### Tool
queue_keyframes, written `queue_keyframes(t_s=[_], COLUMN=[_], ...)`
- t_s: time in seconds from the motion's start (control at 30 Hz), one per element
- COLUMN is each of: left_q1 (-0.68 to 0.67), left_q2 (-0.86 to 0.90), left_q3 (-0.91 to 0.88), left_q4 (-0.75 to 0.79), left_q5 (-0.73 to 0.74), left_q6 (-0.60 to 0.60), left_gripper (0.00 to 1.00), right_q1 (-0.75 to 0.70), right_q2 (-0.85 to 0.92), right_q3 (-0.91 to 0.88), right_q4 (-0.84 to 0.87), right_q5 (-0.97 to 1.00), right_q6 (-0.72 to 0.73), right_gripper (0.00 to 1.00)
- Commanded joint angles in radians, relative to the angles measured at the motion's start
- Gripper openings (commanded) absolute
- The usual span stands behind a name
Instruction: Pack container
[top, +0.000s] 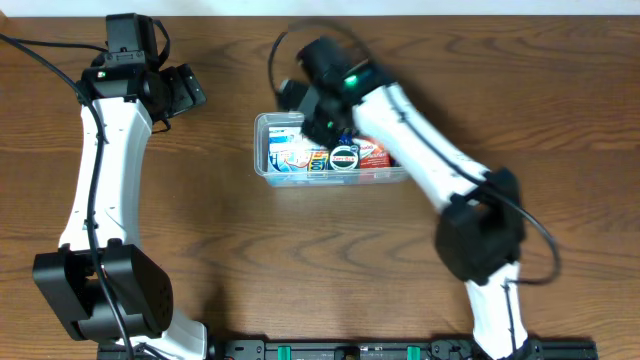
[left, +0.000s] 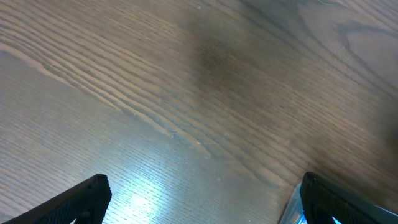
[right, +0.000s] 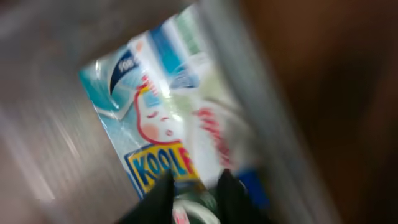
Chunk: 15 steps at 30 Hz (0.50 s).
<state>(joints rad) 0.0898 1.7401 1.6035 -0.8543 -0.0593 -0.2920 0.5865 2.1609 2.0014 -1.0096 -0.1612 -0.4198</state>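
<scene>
1. Overhead view. We are viewing the container (top: 262, 172), a clear tub, lying just right of the middle of the table (top: 300, 270). It is already holding several packets (top: 295, 156) and a round dark item (top: 345, 159).
2. The right gripper (top: 322, 118) is reaching down over the container's twelve o'clock edge, with its arm trailing away toward five o'clock.
3. Right wrist view. We are seeing its fingers (right: 163, 199) standing slightly apart above a blue-and-white packet (right: 155, 118), next to the container's wall. The picture is blurred, so we cannot tell whether the fingers are gripping anything or are bare.
4. The left gripper (top: 185, 90) is waiting at ten o'clock from the container, well apart from it. The left wrist view is showing its fingers (left: 81, 199) spread fully wide, with only bare wood between them.
5. Risk, as we are judging it: with the right gripper working this close to the wall, a finger could be catching the rim and dragging or tipping the light tub, since nothing is bracing it.
6. Further risk: the slippery packets are lying loosely stacked, so a finger pressing in or lifting out could be snagging one and pulling it over the rim at twelve o'clock.
</scene>
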Motion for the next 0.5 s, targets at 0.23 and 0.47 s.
queue_keyframes(t_s=[0.23, 0.47], left_q1=[0.003, 0.003], left_q2=[0.005, 0.005], left_q3=[0.004, 0.004], left_q4=[-0.002, -0.002], left_q5=[-0.005, -0.005], left_q6=[-0.002, -0.002], left_gripper=[0.98, 0.98], right_q1=[-0.312, -0.462], right_q2=[-0.384, -0.634], right_q3=[0.015, 0.013], right_q4=[-0.079, -0.228], right_q5=[-0.033, -0.102], right_q6=[0.203, 0.174], right_gripper=[0.99, 0.99])
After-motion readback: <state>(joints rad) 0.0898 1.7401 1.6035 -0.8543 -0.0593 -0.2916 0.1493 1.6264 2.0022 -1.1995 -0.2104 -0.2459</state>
